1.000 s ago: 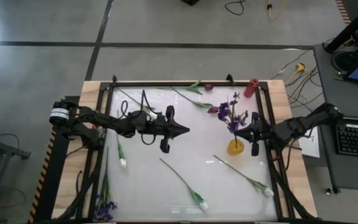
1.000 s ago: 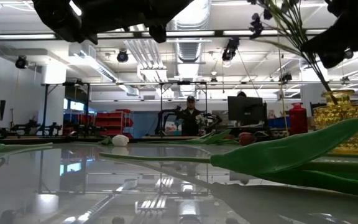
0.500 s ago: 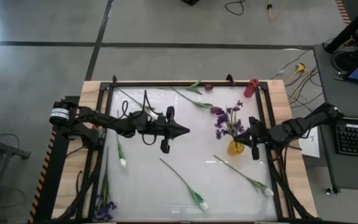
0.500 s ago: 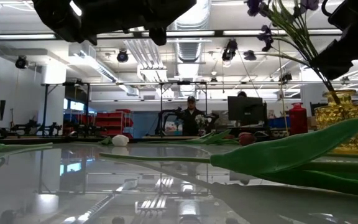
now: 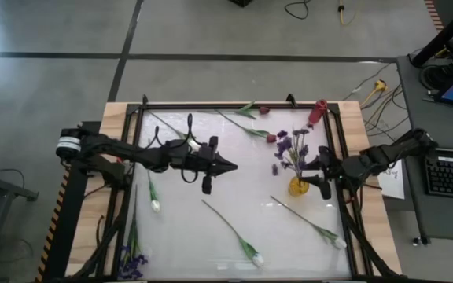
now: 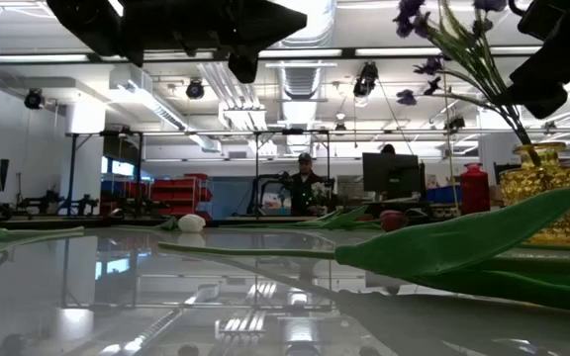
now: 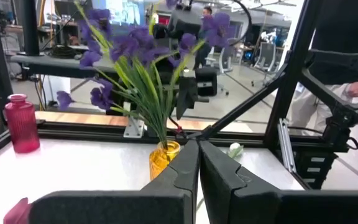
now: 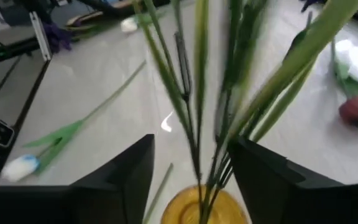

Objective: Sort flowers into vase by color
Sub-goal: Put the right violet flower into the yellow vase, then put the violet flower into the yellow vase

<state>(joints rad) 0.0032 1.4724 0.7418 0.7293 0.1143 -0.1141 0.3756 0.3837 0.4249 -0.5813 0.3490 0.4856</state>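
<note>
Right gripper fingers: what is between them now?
In the right wrist view, the green stems of the purple flowers stand between the open fingers, just above the yellow vase.

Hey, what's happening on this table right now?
A two-armed robot is sorting artificial flowers by colour. The right gripper, jaws open, sits at the yellow vase, which already holds a purple spray. The left gripper hangs shut over the middle of the table, empty. White tulips and a dark red bud lie unsorted; a red vase stands empty.
</note>
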